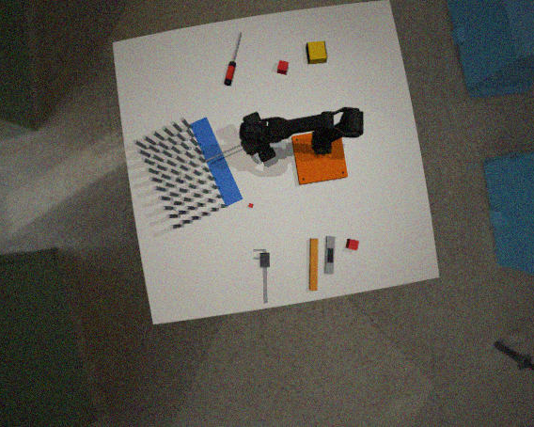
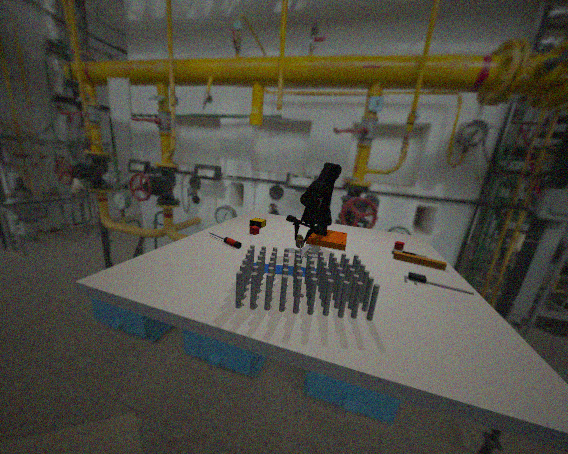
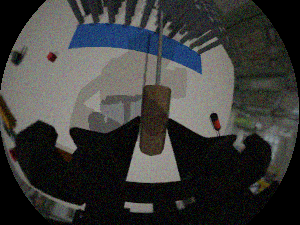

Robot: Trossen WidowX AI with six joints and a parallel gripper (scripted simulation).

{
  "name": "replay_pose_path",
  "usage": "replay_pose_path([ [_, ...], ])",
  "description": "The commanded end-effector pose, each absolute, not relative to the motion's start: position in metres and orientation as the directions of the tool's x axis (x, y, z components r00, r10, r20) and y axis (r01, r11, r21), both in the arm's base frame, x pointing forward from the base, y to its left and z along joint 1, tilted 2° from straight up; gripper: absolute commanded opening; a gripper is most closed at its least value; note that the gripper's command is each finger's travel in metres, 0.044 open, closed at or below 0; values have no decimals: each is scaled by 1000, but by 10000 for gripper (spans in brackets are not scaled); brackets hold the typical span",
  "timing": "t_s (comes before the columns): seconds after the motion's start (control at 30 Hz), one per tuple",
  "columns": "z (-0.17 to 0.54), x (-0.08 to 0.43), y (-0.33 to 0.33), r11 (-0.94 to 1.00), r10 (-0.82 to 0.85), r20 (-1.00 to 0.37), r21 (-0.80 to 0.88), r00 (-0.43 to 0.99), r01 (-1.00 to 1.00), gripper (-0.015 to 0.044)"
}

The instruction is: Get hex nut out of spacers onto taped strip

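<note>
The standing spacers are filling the field behind the blue strip, the nut not showing distinctly among them. The gripper is standing partly open, gripping the brown-handled tool above the table, its long axis running from handle to field and its thin shaft pointing over the strip; it is probably going to be handling light and stiff, best held by the thick handle.

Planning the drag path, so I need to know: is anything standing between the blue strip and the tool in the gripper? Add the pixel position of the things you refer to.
Nothing visible stands between the tool point(image 3: 156, 119) and the blue strip point(image 1: 224, 169) point(image 3: 112, 38); the spacers point(image 2: 282, 295) begin beyond it.
</note>
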State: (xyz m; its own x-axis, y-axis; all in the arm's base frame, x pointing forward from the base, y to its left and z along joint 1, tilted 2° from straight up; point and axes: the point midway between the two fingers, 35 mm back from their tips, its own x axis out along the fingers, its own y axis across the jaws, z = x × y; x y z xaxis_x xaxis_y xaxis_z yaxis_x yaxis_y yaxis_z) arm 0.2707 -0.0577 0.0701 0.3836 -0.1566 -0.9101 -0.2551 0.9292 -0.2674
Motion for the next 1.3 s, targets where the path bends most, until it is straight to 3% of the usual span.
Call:
replay_pose_path([
  [0.0, 49, 266, -57, 930, -162, -910, -270, 382, -249, 0],
  [1.27, 45, 284, -51, 930, -161, -909, -270, 384, -249, 0],
])
